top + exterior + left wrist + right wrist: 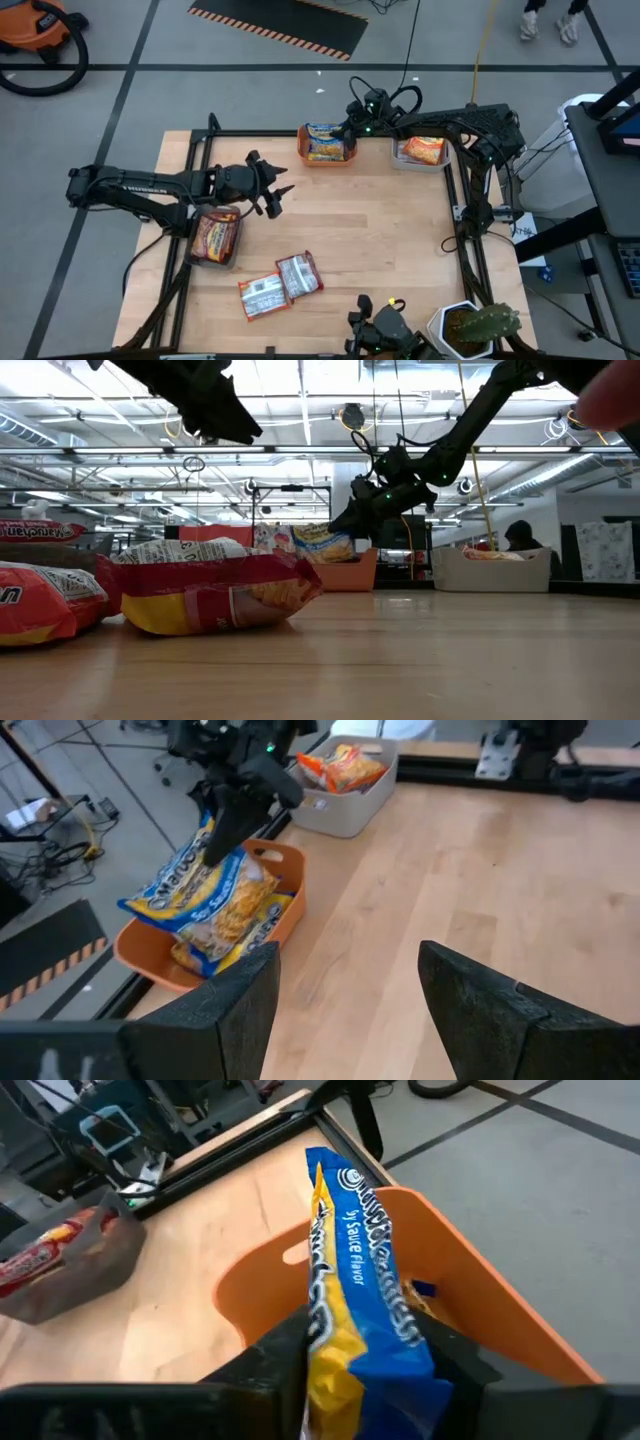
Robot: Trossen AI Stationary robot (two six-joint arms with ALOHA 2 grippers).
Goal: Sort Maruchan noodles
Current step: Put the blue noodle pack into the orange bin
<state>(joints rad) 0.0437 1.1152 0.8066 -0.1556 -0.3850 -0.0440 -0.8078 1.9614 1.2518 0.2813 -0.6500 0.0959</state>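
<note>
My right gripper (348, 128) hangs over the orange bin (325, 152) at the table's far edge, shut on a yellow-blue noodle packet (360, 1260). A second yellow-blue packet (232, 935) lies in that bin. The grey bin (422, 152) beside it holds an orange packet (340, 765). Dark red-brown packets (213, 238) lie in the clear bin at the table's left. Two silver-red packets (298, 275) (263, 296) lie flat on the table near its near edge. My left gripper (278, 195) is open above the table's left middle, touching nothing. My right gripper pinches the yellow-blue packet between its two fingers at one end (213, 845), coming from above and slanting down. The packet hangs tilted below the fingers (285, 1355), its lower end (175, 910) inside the orange bin. Whether it rests on the packet below, I cannot tell.
A black frame rail (250, 133) runs around the table. A potted cactus (480, 328) stands at the near right corner, next to a black jointed device (385, 330). Bare wood (380, 230) stretches across the table's middle and right.
</note>
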